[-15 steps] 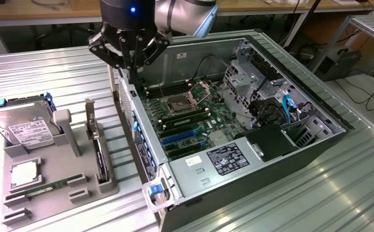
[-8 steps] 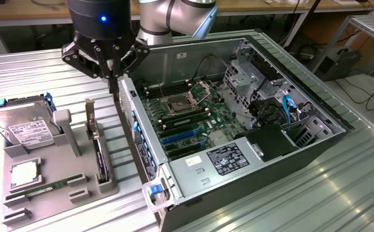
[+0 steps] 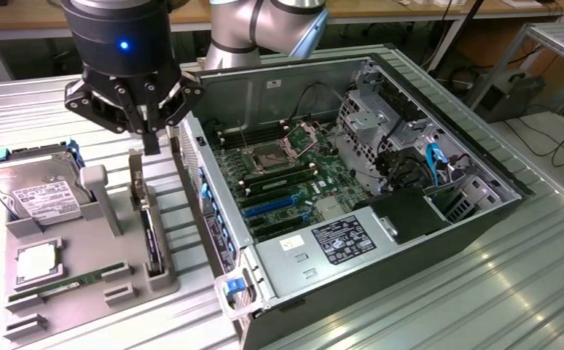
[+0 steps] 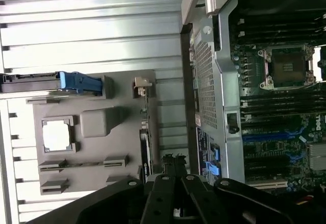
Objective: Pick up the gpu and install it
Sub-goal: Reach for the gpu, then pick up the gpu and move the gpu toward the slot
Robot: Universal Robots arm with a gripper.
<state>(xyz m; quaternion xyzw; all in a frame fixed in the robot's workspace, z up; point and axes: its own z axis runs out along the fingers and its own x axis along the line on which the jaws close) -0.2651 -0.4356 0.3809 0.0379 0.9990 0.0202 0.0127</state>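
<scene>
One step in hand, by my reading: the approach to pick-up, nothing lifted yet.

Exterior view: gripper (image 3: pixel 151 146) hangs over the gray holder (image 3: pixel 98 200), fingers pinched together with nothing between them. The gpu (image 3: pixel 147 222) stands on edge in its slot just below, beside the open computer case (image 3: pixel 262 80).

Wrist view: gripper (image 4: pixel 173 159) tips sit just beside the gpu (image 4: pixel 145 150), not around it. A grasp calls for fingers parted and centred over the thin upper edge.
</scene>
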